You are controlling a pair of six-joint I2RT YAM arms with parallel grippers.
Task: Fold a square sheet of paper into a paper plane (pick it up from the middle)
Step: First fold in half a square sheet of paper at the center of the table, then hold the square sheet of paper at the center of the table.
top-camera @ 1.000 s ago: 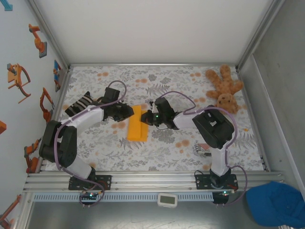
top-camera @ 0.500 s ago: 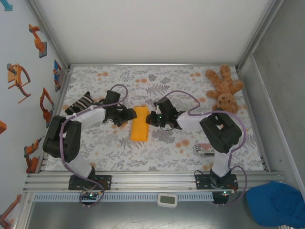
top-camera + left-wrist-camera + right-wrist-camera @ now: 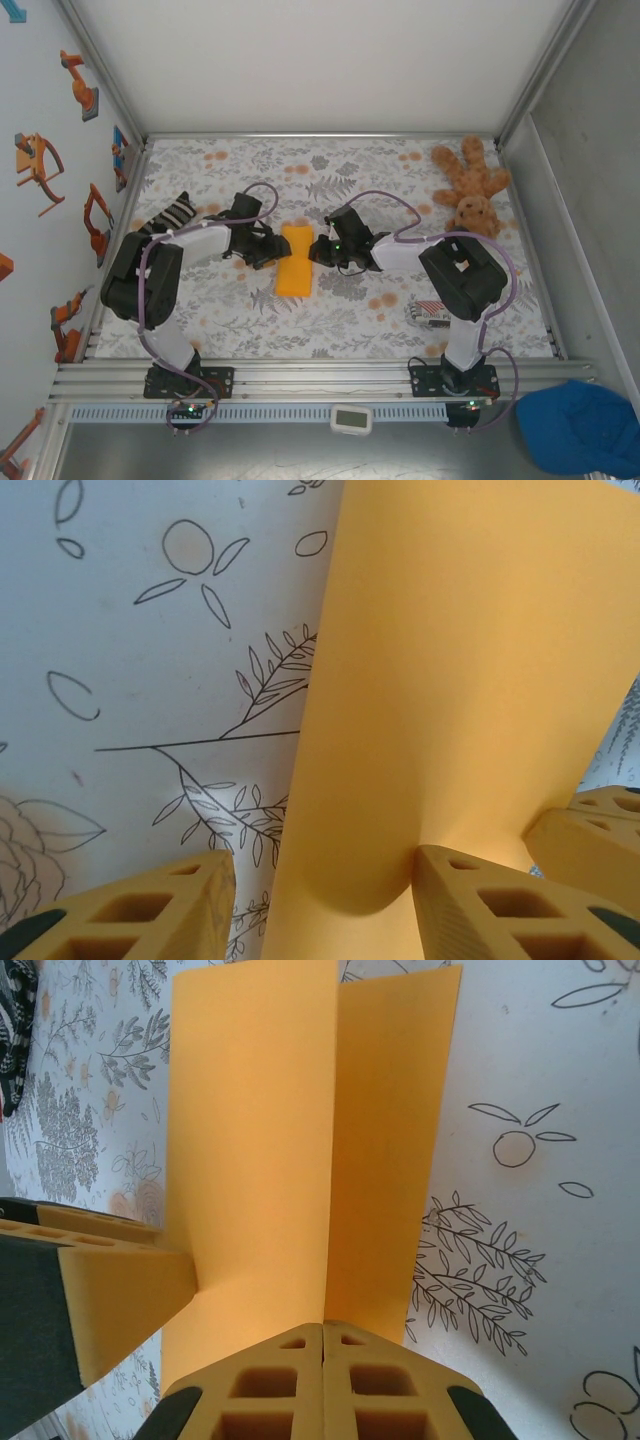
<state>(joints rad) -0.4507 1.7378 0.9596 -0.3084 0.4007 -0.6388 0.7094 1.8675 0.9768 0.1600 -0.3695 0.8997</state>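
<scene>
The flower-printed table cover point(image 3: 350, 330) has the square sheet of paper point(image 3: 293, 258), folded narrow, lying in the middle between both arms. The left gripper point(image 3: 320, 875) stands parted around the sheet's bulging edge (one finger touches it). The right gripper point(image 3: 322, 1345) is clenched at the opposite edge; whether it pinches paper, I cannot tell.

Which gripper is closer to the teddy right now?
Right. The right gripper is at the orange sheet's right edge, on the teddy's side; the left gripper is at the sheet's left edge, farther away.
</scene>
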